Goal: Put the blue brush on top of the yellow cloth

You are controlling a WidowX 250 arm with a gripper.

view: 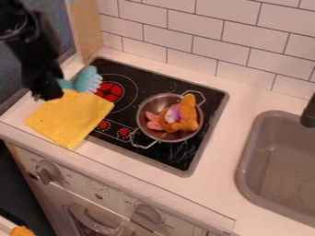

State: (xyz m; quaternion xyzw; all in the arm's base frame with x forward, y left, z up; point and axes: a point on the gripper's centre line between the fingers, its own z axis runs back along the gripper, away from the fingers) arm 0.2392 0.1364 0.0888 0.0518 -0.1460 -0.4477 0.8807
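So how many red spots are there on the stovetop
3: a large one beside the blue brush, a small one beside the yellow cloth, another nearer the pot. More may hide under cloth or pot.

passage: counter strip between stove and sink | obstacles: pot, faucet, tiled wall

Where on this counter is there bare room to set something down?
Bare: the counter between stove and sink, and a narrow strip between stove and wall. Crowded: the left, where gripper, brush and cloth bunch, and the stove under the pot.
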